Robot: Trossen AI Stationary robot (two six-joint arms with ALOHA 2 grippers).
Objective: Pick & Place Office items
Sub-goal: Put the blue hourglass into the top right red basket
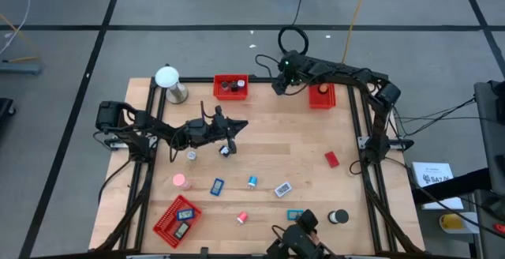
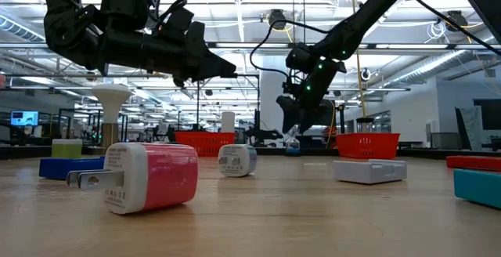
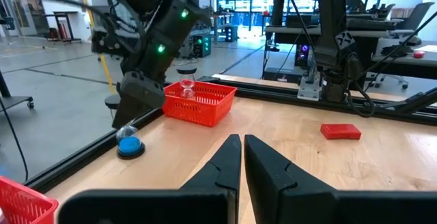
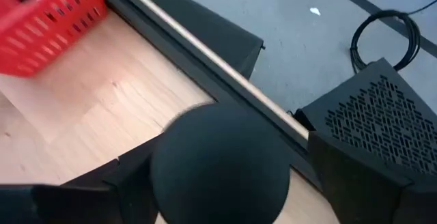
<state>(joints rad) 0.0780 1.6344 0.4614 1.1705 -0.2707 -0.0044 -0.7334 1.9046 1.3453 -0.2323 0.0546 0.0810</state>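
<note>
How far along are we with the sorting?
Partly done: a few items sit in the front tray and the far middle tray. The right gripper, open, hovers over a blue and black piece at the far edge. The left gripper is shut, empty. Roughly ten pieces lie loose, including the red block.

No text, label or number legible

- We see a bench of light, smooth wood with fine grain lines.
- We see red trays of plastic mesh, full of small holes.
- We see a pink and white plug of shiny smooth plastic with metal prongs.
- The tools look like dull black plastic.
</note>
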